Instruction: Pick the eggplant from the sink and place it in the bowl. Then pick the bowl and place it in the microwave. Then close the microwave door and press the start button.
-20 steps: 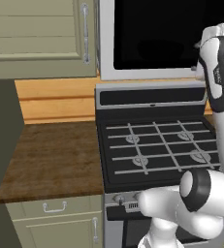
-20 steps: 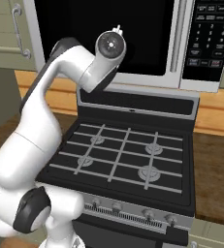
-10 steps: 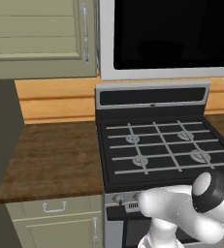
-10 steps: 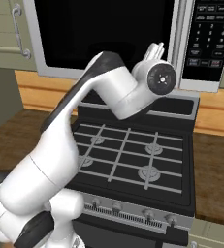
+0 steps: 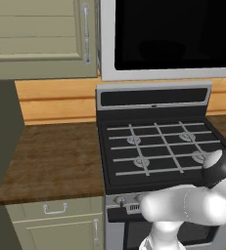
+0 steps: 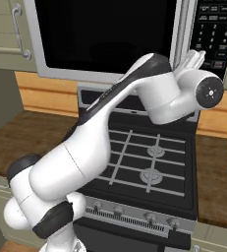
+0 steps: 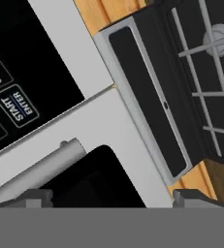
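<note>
The last step of the task appears to be in hand: the microwave (image 5: 168, 39) is seen with its door (image 6: 105, 37) shut, so what is judged to remain is the press of the start button (image 7: 17, 105).

On the far left of the left base view, an olive wall cabinet (image 5: 36, 39) is seen above a brown wooden counter (image 5: 51, 158); to its right, the black gas stove (image 5: 158, 146) is shown beneath the microwave, with the arm's white elbow low at the right edge. The control panel lies beyond this view's right edge.

In the right base view, the white arm is shown arched over the stove, and the gripper (image 6: 193, 59) is raised at the far right, just in front of the black keypad (image 6: 215, 32) and beside the door's grey bar handle (image 6: 184, 29). Its fingers are partly hidden behind the wrist there.

In the hand view, the fingertips (image 7: 36, 197) are seen set wide apart at the bottom edge, with nothing between them. The button marked START ENTER is shown at the left of that tilted view, well off the line between the fingers. The next move is judged to call for a shift toward that key, so that one fingertip can be pushed squarely onto it. The eggplant and bowl are presumably behind the dark glass; this cannot be told.
</note>
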### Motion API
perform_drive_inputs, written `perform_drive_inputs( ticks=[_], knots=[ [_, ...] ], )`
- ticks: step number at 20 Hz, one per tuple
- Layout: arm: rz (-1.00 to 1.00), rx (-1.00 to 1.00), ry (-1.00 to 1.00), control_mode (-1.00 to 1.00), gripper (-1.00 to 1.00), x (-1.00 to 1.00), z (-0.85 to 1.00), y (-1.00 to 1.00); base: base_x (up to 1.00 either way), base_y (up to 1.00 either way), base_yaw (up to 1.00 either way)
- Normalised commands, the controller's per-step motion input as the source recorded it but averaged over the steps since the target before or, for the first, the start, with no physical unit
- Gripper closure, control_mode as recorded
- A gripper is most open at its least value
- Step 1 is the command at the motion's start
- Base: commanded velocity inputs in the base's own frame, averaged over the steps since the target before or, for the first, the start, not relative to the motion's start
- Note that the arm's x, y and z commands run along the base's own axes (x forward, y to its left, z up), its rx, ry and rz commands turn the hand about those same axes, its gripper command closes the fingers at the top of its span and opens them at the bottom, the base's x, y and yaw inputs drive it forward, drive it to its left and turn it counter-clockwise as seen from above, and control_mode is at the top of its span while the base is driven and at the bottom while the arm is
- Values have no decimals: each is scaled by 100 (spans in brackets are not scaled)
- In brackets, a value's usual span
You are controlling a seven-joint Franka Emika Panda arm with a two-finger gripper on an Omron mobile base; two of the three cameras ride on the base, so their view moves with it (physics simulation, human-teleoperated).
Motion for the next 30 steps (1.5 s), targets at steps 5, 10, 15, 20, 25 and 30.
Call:
perform_drive_inputs(
  ticks=[5,10,15,20,25,30],
  knots=[
    [0,1,-10,-100,-100,13,-20,-28,0,0,0],
    [0,3,-10,-100,-100,21,-18,-25,0,0,0],
    [0,3,-7,-100,-100,31,-14,0,0,0,0],
    [0,3,-4,-100,-100,27,-3,0,0,0,0],
    [0,0,-2,-100,-100,7,16,0,0,0,0],
    [0,0,0,-100,-100,18,1,0,0,0,0]
  ],
)
